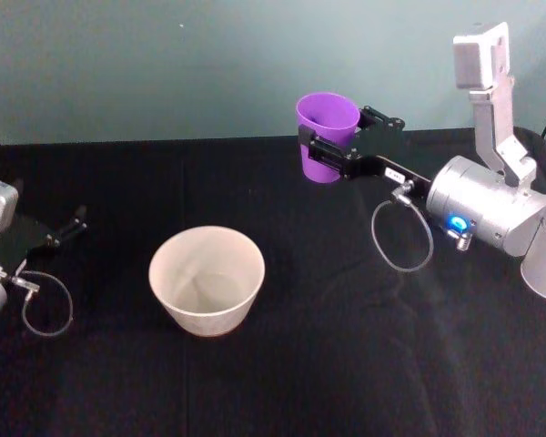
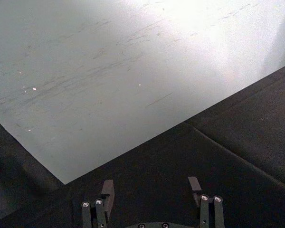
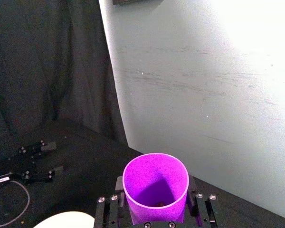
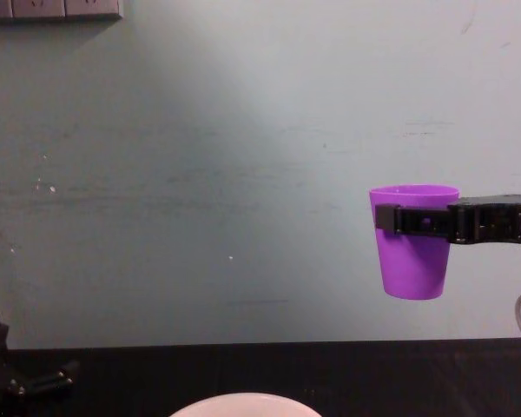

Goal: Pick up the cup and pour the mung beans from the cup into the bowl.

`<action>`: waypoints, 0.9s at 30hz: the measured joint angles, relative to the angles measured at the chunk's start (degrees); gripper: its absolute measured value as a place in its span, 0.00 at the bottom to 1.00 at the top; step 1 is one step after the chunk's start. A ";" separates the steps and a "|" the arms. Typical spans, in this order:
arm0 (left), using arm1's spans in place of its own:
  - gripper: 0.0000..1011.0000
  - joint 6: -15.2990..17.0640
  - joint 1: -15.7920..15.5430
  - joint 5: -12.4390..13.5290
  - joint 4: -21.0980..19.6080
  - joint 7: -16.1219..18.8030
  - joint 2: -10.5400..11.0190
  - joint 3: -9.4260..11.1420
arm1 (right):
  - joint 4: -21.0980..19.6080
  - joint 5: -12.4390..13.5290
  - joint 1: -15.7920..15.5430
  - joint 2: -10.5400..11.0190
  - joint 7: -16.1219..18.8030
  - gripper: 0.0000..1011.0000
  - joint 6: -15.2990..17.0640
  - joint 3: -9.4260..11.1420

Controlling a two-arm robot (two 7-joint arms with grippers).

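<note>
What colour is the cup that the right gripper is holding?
Plain purple. The cup shows best in the chest view, clamped in the right gripper.

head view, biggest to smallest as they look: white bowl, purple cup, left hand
1. round white bowl, clearly largest.
2. small purple plastic cup and the parked left hand look close; the hand blends into the black cloth, so unranked.

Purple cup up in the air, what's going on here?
The right gripper has its jaws shut on the purple cup and holds it upright above the black table, behind and to the right of the white bowl. The cup is not tilted and the bowl looks empty inside, so the pour has not begun. The left gripper rests low at the table's left edge, jaws open, holding nothing.
</note>
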 joint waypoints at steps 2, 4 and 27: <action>1.00 0.00 0.00 0.00 0.00 0.00 0.00 0.00 | -0.01 0.00 0.00 0.00 0.00 0.73 0.00 0.00; 1.00 0.00 0.00 0.00 0.00 0.00 0.00 0.00 | 0.00 0.00 0.00 0.00 0.00 0.73 0.00 0.00; 1.00 0.00 0.00 0.00 0.00 0.00 0.00 0.00 | 0.00 0.00 0.00 0.00 0.00 0.73 0.00 0.00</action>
